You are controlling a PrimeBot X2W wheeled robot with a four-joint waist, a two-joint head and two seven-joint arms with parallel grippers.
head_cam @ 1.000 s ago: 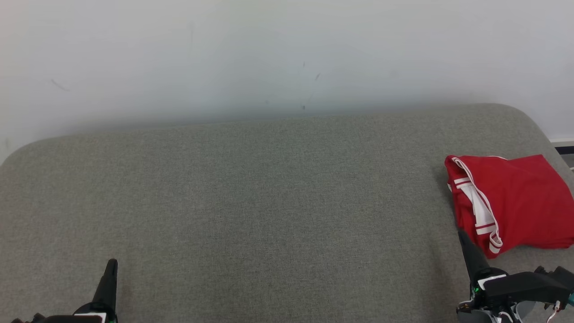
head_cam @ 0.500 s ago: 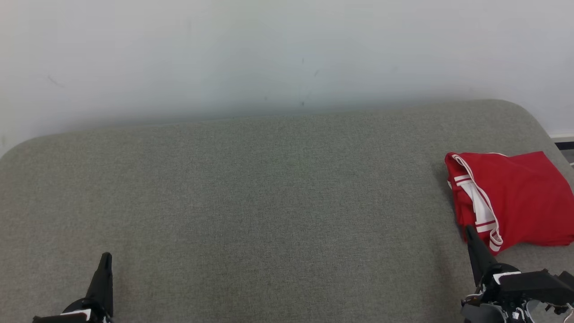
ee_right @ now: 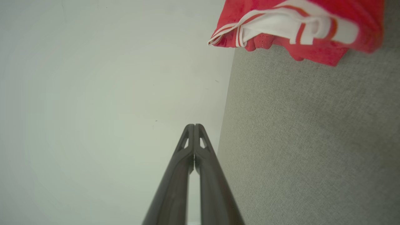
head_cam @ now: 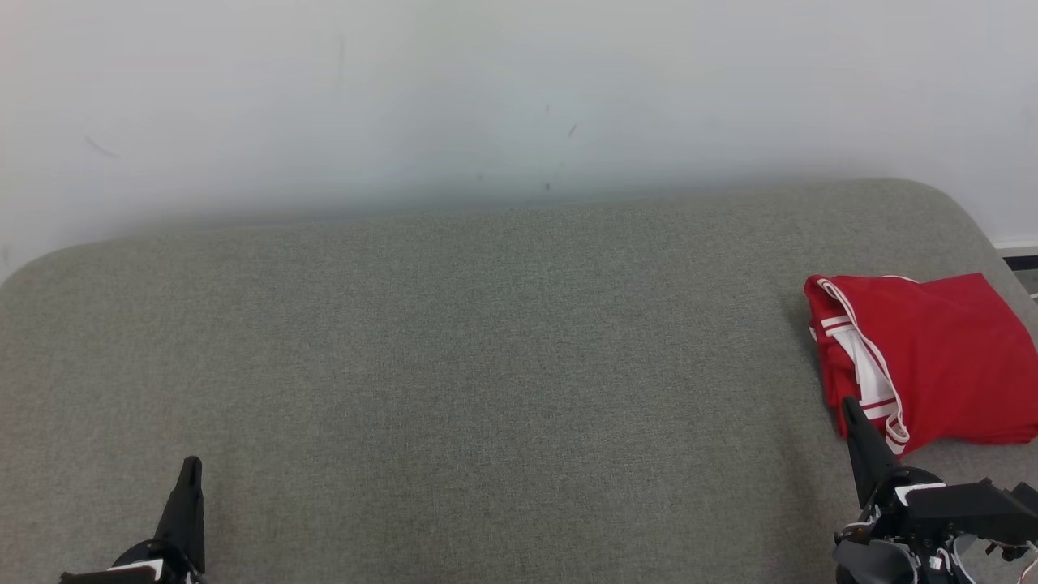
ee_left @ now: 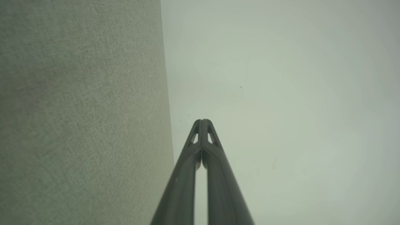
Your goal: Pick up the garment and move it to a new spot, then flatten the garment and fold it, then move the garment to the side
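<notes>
The garment [head_cam: 941,361] is red with white stripes and lies folded near the right edge of the grey padded surface [head_cam: 486,365]; it also fills the top right of the right wrist view, garment [ee_right: 300,28]. My right gripper [head_cam: 850,403] is shut and empty, its tip just in front of the garment's near corner, apart from it. Its fingertips [ee_right: 194,126] press together against the pale wall. My left gripper [head_cam: 191,462] is shut and empty at the lower left, over bare fabric, its fingertips [ee_left: 202,120] closed.
A pale wall [head_cam: 486,97] rises right behind the grey surface. The surface's rounded right corner [head_cam: 965,215] lies just beyond the garment, with a strip of dark floor [head_cam: 1023,268] past it.
The head camera shifted slightly, so the whole scene sits a little higher. Both grippers have barely moved; the garment lies as before.
</notes>
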